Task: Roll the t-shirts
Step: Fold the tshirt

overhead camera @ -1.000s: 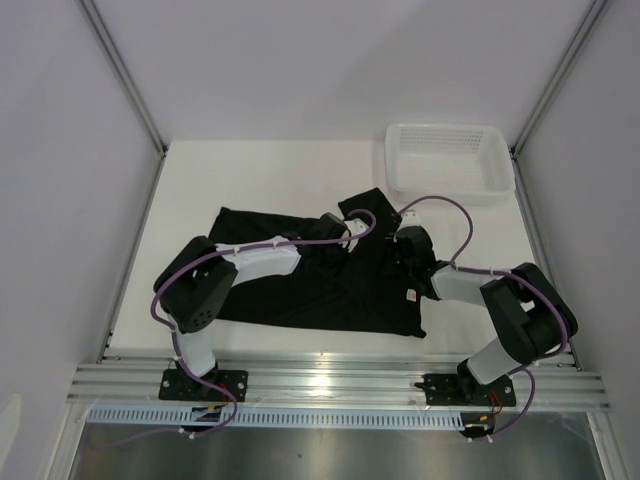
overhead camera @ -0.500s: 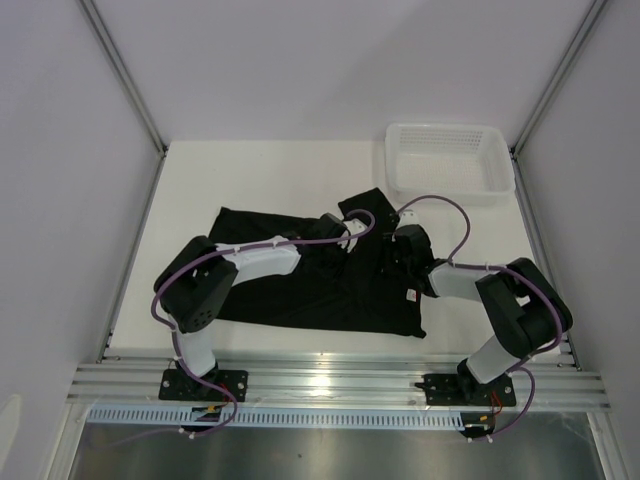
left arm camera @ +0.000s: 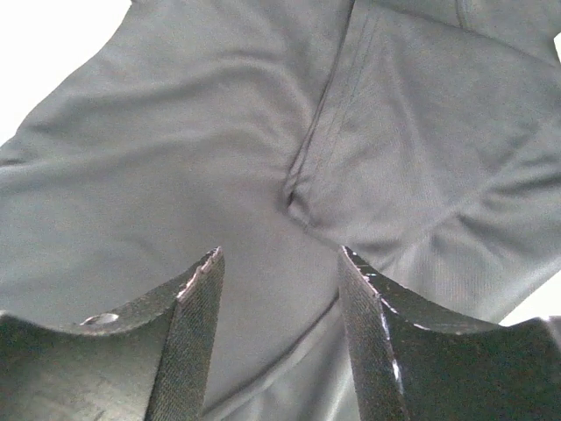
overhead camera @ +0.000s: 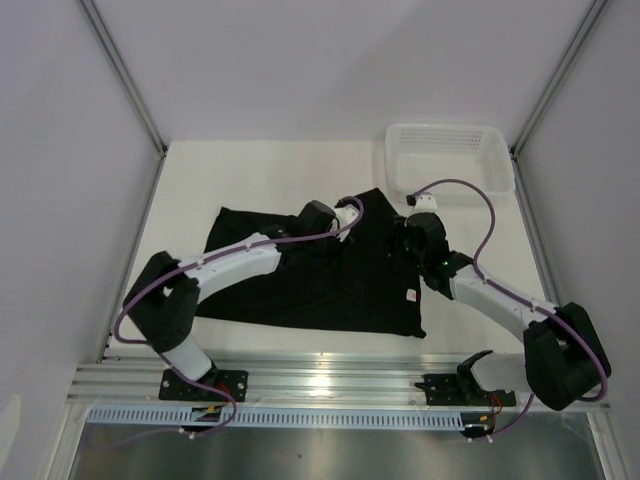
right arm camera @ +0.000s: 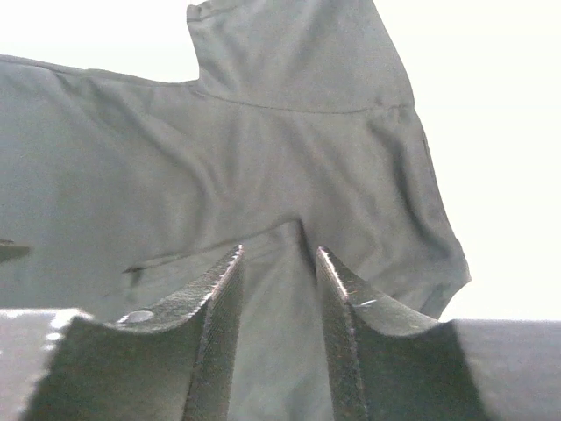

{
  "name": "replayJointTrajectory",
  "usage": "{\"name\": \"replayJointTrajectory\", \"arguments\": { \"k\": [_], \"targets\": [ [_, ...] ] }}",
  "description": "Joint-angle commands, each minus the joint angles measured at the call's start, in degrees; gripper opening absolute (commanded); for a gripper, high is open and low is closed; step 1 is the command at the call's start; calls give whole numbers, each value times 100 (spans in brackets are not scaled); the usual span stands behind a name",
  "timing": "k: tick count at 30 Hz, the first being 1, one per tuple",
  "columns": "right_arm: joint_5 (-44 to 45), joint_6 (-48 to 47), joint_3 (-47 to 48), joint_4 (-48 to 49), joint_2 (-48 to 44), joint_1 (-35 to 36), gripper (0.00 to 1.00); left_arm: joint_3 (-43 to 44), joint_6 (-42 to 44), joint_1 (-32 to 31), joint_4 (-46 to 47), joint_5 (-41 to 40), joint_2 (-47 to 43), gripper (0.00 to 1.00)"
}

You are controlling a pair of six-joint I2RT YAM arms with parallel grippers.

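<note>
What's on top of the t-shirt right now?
Only the left gripper and right gripper are above the black t-shirt, both with jaws open. In the top view they cover part of it.

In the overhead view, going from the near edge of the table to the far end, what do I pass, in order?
metal rail → black t-shirt → white basket. The arms reach over the shirt, so they are left out.
</note>
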Motion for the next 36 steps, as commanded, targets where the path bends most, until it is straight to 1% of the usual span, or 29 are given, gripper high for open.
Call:
{"name": "replayJointTrajectory", "arguments": {
  "k": [1,3,4,5,7,8,9,10,11,13,14,15,16,17,19,22,28,30,32,34,36],
  "targets": [
    [277,392,12,-945,-488,226,41,-122,671,179,-361,-5,-920,57],
    [268,516,-215,-1096,-742,289,42,-464,1049,469,-774,126,-1341,59],
    [199,621,-295,-1070,-787,237,43,-570,1191,574,-879,292,-1465,62],
    [128,631,-365,-965,-822,228,43,-736,1332,784,-1089,381,-1562,63],
    [110,657,-463,-973,-823,262,43,-870,1683,1013,-1406,557,-1721,63],
    [66,692,-472,-1112,-822,298,42,-931,1815,1328,-1599,636,-1747,61],
    [57,745,-489,-1201,-849,368,41,-1001,2104,1522,-2001,672,-1809,59],
    [66,797,-550,-1315,-892,447,40,-1106,2281,1725,-2153,689,-1879,59],
    [110,954,-594,-1525,-945,647,37,-1246,2474,2162,-2277,742,-1940,59],
    [311,1331,-813,-1754,-1225,868,34,-1537,3132,2595,-2567,760,-2169,60],
    [330,1464,-919,-1773,-1340,991,31,-1695,3361,2980,-2655,760,-2239,61],
    [234,1588,-1033,-1755,-1454,1027,31,-1870,3833,3157,-2760,725,-2292,62],
    [181,1824,-1295,-1651,-1664,1045,30,-2020,4090,3429,-2770,664,-2345,62],
    [128,1904,-1411,-1589,-1771,1054,29,-2169,4424,3553,-2674,428,-2354,63],
    [40,2010,-1587,-1457,-1894,1071,28,-2241,4707,3738,-2437,286,-2223,63],
    [22,2063,-1711,-1570,-2026,1124,27,-2154,4857,4090,-2322,206,-1977,63],
    [207,2107,-1676,-2062,-2281,1221,26,-1951,4875,4310,-2050,-127,-1344,62],
    [163,2099,-1693,-2080,-2343,1221,25,-1960,4866,4381,-1778,-320,-1221,62],
    [75,2133,-1737,-1975,-2334,1221,25,-1881,4796,4425,-1620,-339,-1124,61],
    [57,2238,-1833,-1870,-2238,1221,24,-1749,4761,4679,-1514,-391,-940,58],
    [232,2440,-1869,-1922,-2150,1221,24,-1679,4717,4741,-1365,-435,-712,56]
  ]
}}
